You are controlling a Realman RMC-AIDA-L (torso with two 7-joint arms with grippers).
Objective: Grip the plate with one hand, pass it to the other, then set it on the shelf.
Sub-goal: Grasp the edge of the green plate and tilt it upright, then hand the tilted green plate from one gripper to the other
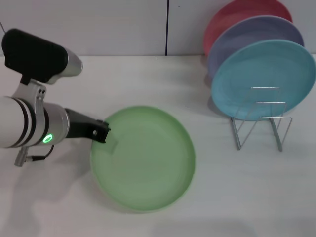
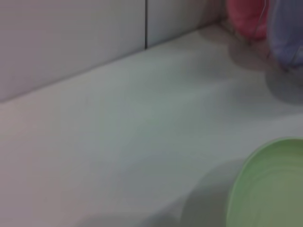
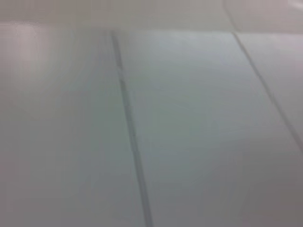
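White table ran back to pale wall. Green plate sat out in front, its left rim pinched by left gripper. Shadow under plate made it look lifted a bit. Wire shelf stood well apart at right, with turquoise plate, lavender plate and red plate leaning in it. Right gripper not in sight. First grab looked done. Pass to other hand and putting on shelf not yet done.
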